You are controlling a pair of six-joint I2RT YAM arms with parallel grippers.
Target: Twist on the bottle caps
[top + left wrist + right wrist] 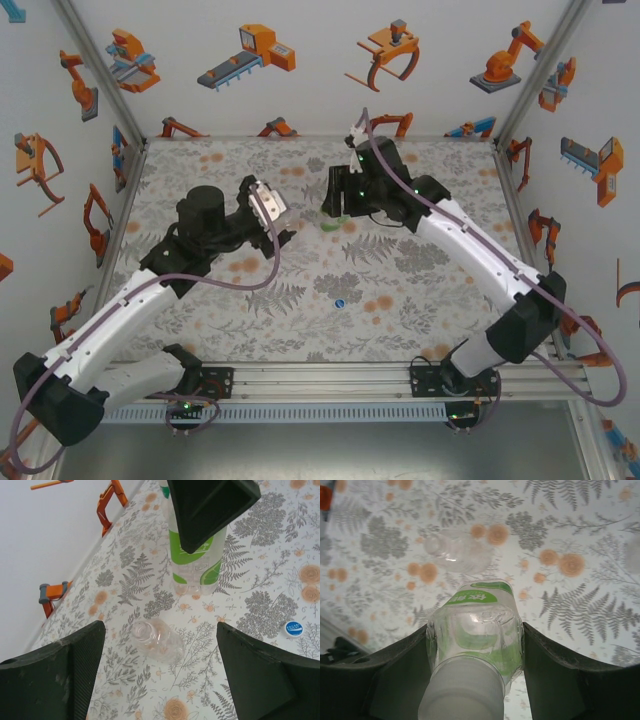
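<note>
Green-labelled clear plastic bottle (475, 625): stood clamped in right jaws.
Left jaws: were released, empty.
Care: twisting called for firm hold.

A robot lab cell, no question: it was a boxed-in table with white walls (300, 100) left, right and far, plastered with orange robot-arm stickers (247, 55). Bare aluminium frame posts (98, 70) ran up the corners. A slotted aluminium rail (320, 385) crossed the near edge, with two arms (125, 310) bolted there beside a floral tablecloth (400, 300).
</note>
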